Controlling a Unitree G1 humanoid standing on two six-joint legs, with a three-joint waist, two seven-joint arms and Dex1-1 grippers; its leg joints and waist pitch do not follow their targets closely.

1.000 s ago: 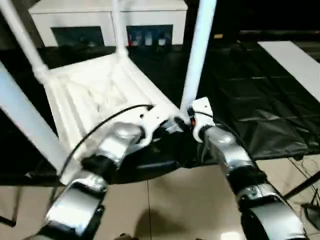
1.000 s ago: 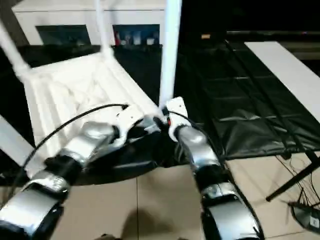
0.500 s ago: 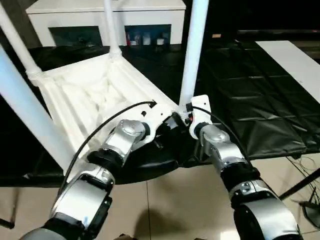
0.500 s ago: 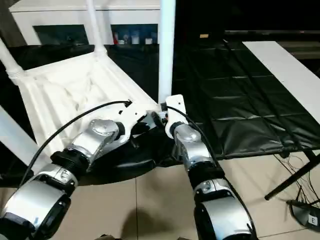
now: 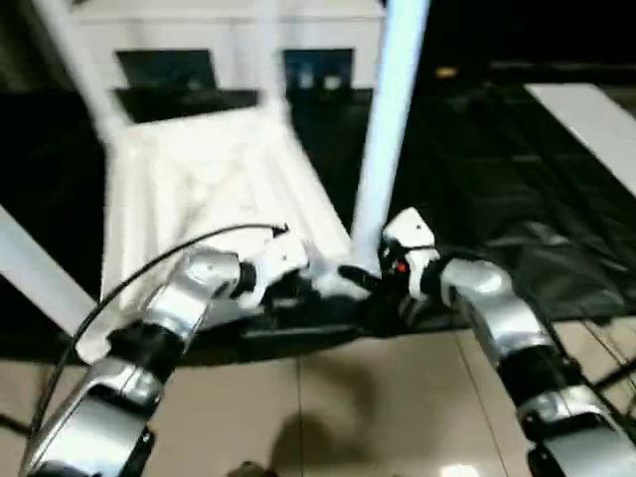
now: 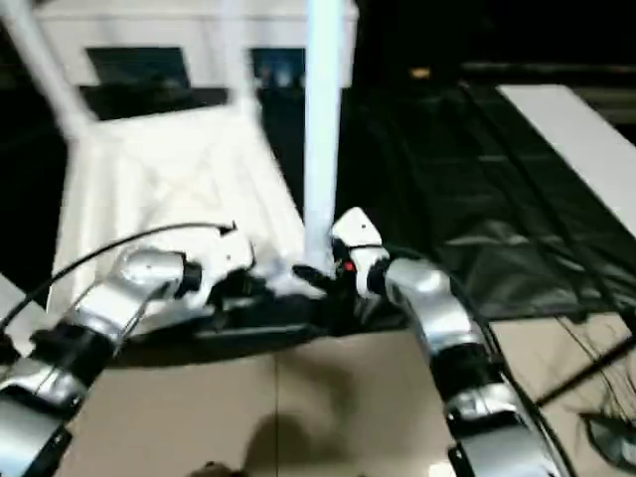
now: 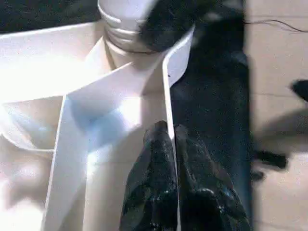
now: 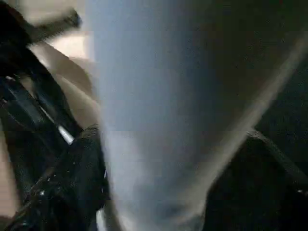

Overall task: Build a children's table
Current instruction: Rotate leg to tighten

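1. The children's table top [image 5: 199,189] lies upside down on the black-covered desk [image 5: 517,189], its ribbed underside facing up, at the near edge of the desk just in front of the robot.
2. Four white legs stand up from its corner sockets. The near right leg [image 5: 383,129] rises beside the two pincers, the near left leg [image 5: 35,268] slants off toward the robot's left, and the two far legs [image 5: 79,60] rise in front of the white cabinet [image 5: 229,40].
3. The left pincer [image 7: 171,159] is clenched on the thin outer wall of the table top [image 7: 171,86], one black finger [image 7: 154,163] on each side of that wall, just short of the corner socket that holds the near right leg [image 7: 122,19].
4. In the head views the left forearm [image 5: 179,308] reaches in from the left, with a black cable arcing over it.
5. The right pincer [image 5: 363,278] is at the foot of the near right leg, its two fingers spread to either side of the leg [image 8: 154,110]. One dark finger [image 8: 77,178] shows right beside the leg; whether the fingers press on it cannot be told.
6. Beyond the desk stands the cabinet with glass doors. A pale board [image 5: 596,119] lies on the desk to the right, and tiled floor [image 5: 378,407] shows beneath the arms.
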